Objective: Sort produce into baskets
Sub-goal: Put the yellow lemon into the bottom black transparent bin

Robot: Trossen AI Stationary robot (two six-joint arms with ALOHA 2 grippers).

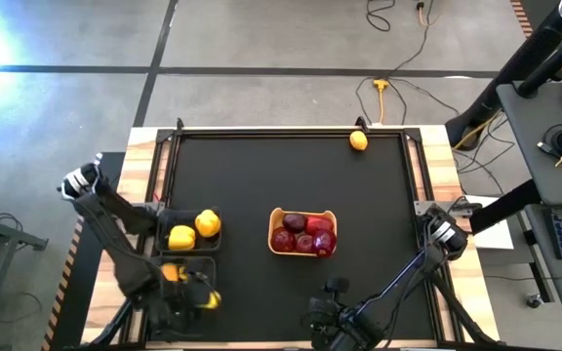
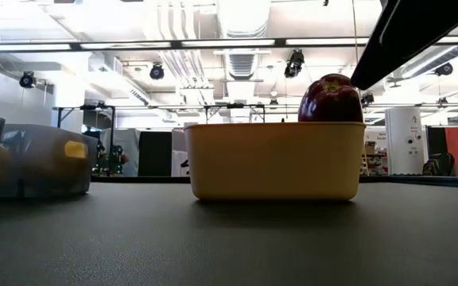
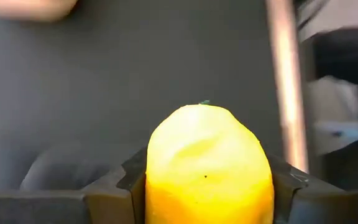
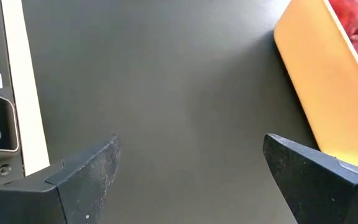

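Note:
My left gripper [image 1: 201,297] is near the table's front left corner, shut on a yellow lemon [image 3: 207,165], beside two dark bins. The far bin [image 1: 193,231] holds two yellow pieces, and the near bin [image 1: 179,275] holds one yellow piece. The tan tray [image 1: 302,232] in the middle holds several dark red fruits [image 1: 305,234]. Another lemon [image 1: 358,140] lies alone at the far edge. My right gripper [image 1: 322,314] is open and empty near the front edge, just on the near side of the tray [image 4: 328,81]. My left gripper pinches the lemon between its two fingers, one on each of the lemon's sides [image 3: 151,180]. The lemon's tip with its green speck [image 3: 204,103] sticks out past the fingertips. Whether it is clear of the table does not show.
In the low view the tray's wall [image 2: 273,163] stands in the middle with a red fruit [image 2: 330,99] rising above its rim, and a bin [image 2: 38,163] stands at the left. The black mat has a raised frame [image 1: 291,130]. Open mat lies between the tray and the far edge.

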